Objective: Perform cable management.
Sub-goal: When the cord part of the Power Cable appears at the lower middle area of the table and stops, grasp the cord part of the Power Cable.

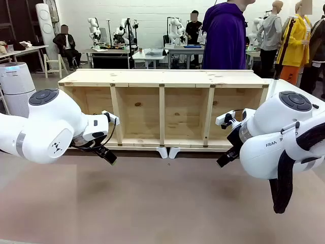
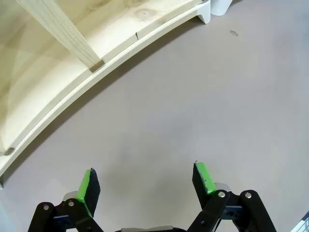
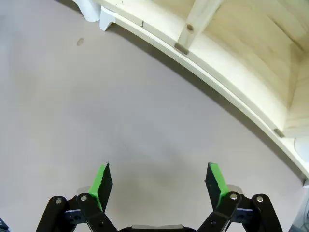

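The black power cord is out of view. My left gripper (image 1: 109, 157) hangs low over the bare grey table in front of the left end of the wooden shelf (image 1: 162, 81). In the left wrist view it (image 2: 145, 176) is open, with nothing between its green pads (image 2: 86, 186). My right gripper (image 1: 224, 159) hangs in front of the shelf's right end. It (image 3: 159, 175) too is open and empty, its green pads (image 3: 216, 180) set wide above the tabletop.
The long shelf lies across the back of the table, its compartments facing me, on white feet (image 1: 168, 151). Its bottom board (image 2: 96, 72) (image 3: 217, 63) runs past both grippers. A person in a purple top (image 1: 224, 35) stands behind it. An air purifier (image 1: 16, 84) stands at far left.
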`<action>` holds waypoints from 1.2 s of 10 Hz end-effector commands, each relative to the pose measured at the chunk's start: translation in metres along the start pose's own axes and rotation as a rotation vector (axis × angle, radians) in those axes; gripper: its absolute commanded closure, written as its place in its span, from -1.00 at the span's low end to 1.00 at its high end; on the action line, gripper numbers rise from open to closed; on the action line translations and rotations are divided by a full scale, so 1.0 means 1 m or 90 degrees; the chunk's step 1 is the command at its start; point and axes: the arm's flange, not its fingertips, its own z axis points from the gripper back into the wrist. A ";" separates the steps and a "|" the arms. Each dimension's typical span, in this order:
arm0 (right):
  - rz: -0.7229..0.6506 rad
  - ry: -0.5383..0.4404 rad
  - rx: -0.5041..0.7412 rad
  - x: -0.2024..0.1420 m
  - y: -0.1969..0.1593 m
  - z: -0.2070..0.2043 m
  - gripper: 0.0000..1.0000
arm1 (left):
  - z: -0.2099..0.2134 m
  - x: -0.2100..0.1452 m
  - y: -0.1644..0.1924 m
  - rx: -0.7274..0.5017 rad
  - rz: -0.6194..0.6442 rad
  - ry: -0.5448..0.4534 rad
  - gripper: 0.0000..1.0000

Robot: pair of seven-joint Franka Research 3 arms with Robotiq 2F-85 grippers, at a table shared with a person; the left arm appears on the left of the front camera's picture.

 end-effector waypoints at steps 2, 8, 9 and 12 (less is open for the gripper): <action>0.000 0.000 0.000 0.000 0.000 0.000 -1.00 | 0.000 0.000 0.000 0.000 0.000 0.000 -1.00; 0.000 0.000 0.000 0.000 0.000 0.000 -1.00 | 0.000 0.000 0.000 0.000 0.000 0.000 -1.00; 0.001 0.000 0.000 0.000 0.000 0.000 -1.00 | 0.000 0.001 -0.002 0.000 -0.003 0.000 -1.00; 0.025 -0.032 -0.014 -0.006 0.006 0.048 -1.00 | 0.033 -0.007 -0.003 0.020 0.016 0.009 -1.00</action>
